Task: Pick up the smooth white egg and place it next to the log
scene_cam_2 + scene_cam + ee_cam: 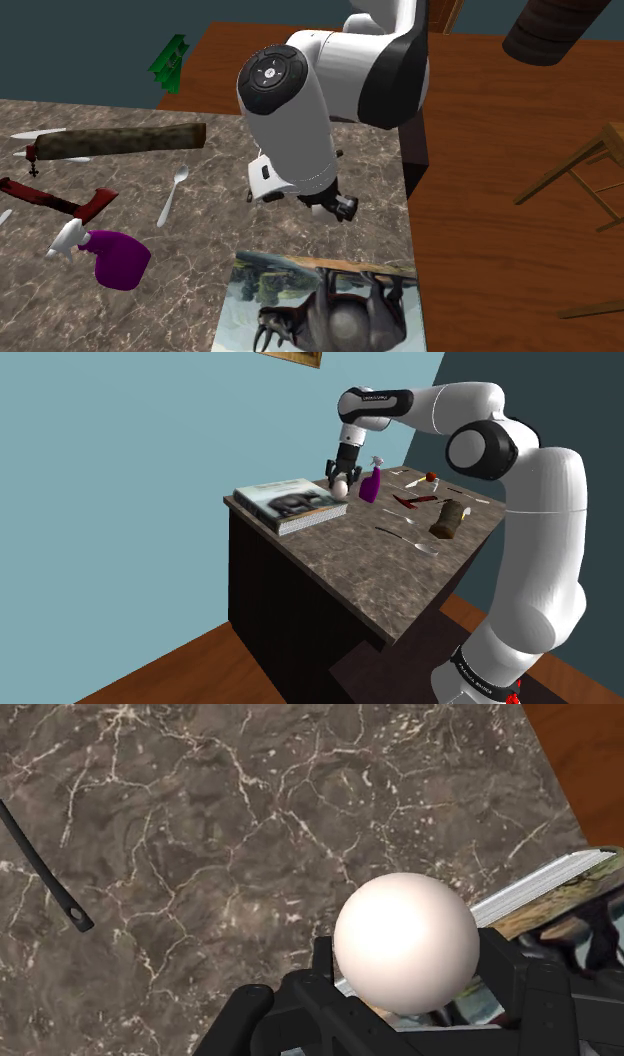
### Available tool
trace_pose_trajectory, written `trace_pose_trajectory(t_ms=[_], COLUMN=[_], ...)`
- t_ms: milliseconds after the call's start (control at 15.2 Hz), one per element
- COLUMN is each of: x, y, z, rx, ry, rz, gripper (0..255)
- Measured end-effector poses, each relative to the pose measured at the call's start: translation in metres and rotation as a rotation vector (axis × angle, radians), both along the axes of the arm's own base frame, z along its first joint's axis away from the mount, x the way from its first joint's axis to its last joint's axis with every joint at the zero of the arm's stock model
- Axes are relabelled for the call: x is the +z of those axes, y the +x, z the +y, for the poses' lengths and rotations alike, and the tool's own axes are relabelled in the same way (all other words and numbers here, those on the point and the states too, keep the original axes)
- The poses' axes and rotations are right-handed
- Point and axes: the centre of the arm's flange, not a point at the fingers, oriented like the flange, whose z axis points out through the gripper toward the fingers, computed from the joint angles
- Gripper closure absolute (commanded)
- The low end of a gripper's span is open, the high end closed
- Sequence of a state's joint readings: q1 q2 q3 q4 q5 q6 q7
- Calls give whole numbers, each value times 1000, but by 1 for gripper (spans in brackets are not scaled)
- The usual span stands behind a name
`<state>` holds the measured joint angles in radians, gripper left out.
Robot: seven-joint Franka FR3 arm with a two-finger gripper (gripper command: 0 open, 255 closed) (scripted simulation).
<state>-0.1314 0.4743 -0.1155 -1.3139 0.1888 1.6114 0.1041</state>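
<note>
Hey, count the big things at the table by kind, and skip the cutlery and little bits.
book: 1
egg: 1
purple bottle: 1
log: 1
red tool: 1
total: 5

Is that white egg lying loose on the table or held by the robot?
Held: the tool has its black fingers clasped against the egg on both sides.

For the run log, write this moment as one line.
end effector: shut on white egg | egg: above table, beside book | log: not reached
</note>
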Motion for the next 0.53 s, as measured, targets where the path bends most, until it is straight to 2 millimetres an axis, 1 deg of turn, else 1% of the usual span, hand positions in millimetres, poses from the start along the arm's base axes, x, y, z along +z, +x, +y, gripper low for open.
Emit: trace_pose_trajectory(t_ms=[198, 396, 528], x=[1, -1, 3], y=[-17, -37, -51], z=[-28, -60, -84], rx=[-1, -1, -2], ry=[-1, -1, -1], rz=[0, 0, 1], gripper=[255, 255, 255])
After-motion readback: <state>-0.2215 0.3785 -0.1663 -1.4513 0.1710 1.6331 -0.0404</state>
